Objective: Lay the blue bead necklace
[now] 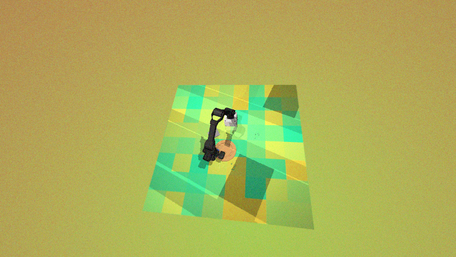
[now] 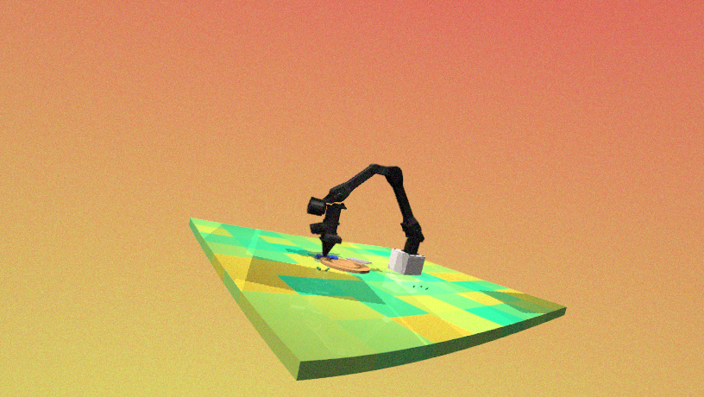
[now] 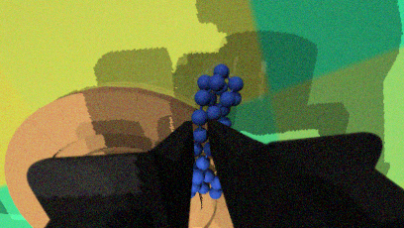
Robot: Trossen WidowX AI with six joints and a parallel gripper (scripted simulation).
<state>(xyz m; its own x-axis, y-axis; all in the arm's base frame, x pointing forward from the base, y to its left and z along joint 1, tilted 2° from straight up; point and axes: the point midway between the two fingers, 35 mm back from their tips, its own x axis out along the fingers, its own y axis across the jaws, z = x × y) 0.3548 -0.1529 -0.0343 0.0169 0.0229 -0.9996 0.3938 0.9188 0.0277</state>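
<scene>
Wrist view: the end effector (image 3: 202, 133) pinches the bunched blue bead necklace (image 3: 216, 94). The strand's length runs straight ahead between the fingers, and the round bead board (image 3: 59, 124) lies beneath and to the left.

No legible text, labels, brand marks, numbers or signs in the top, exterior or wrist views. All visible surfaces carry plain colour only; 0 characters can be read.

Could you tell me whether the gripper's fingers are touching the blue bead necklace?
Touching. The wrist view shows the gripper with both fingers pressed against the bunched blue bead necklace, no gap.
</scene>
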